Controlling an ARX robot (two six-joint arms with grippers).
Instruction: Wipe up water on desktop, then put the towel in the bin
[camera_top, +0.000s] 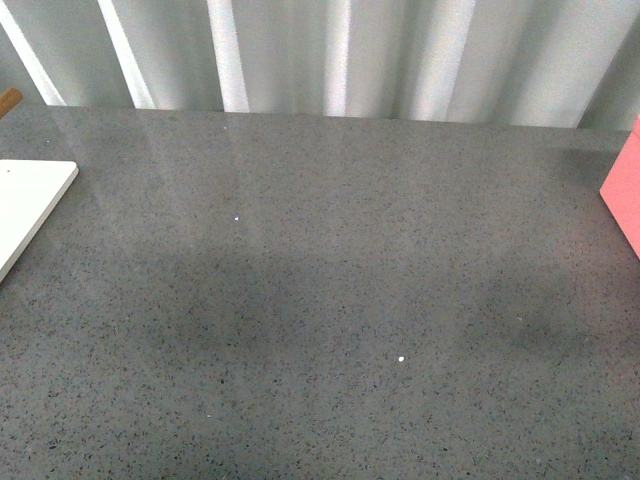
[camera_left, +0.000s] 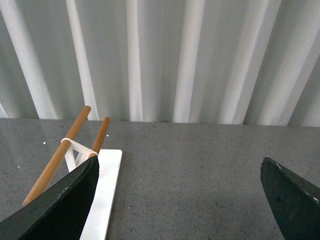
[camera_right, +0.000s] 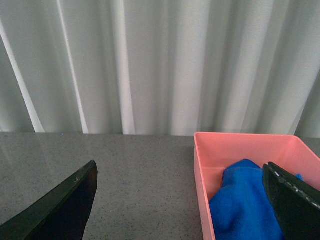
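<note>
Pale curtains back the grey speckled table (camera_top: 330, 300). Just ahead of the right gripper (camera_right: 180, 210), which is seen released and empty, the towel (camera_right: 242, 205) lies bunched inside the pink bin (camera_right: 240, 142); the left gripper (camera_left: 177, 200), also spread wide, is farther off.

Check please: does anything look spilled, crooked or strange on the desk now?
Nothing stands out. The desktop shows no puddle, only faint reflections. The towel lies bunched inside the pink bin. The white board sits flat at the desktop's left edge.
</note>
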